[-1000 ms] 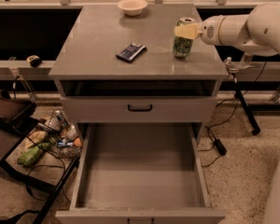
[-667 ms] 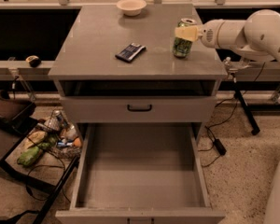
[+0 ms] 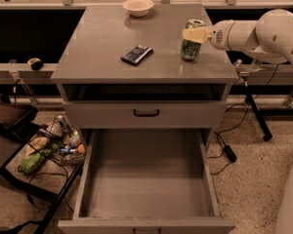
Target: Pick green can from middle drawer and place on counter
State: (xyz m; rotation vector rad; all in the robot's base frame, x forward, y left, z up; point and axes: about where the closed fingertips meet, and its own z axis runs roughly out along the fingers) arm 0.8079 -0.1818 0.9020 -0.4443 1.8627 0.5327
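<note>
Upright on the counter (image 3: 97, 43), silver top upward, the green can (image 3: 190, 50) stands by the opening pincer (image 3: 193, 32).

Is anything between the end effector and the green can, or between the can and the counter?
Nothing visible. The end effector is at the top of the green can, which appears to stand on the counter near its right edge. The dark packet and bowl lie to its left.
</note>
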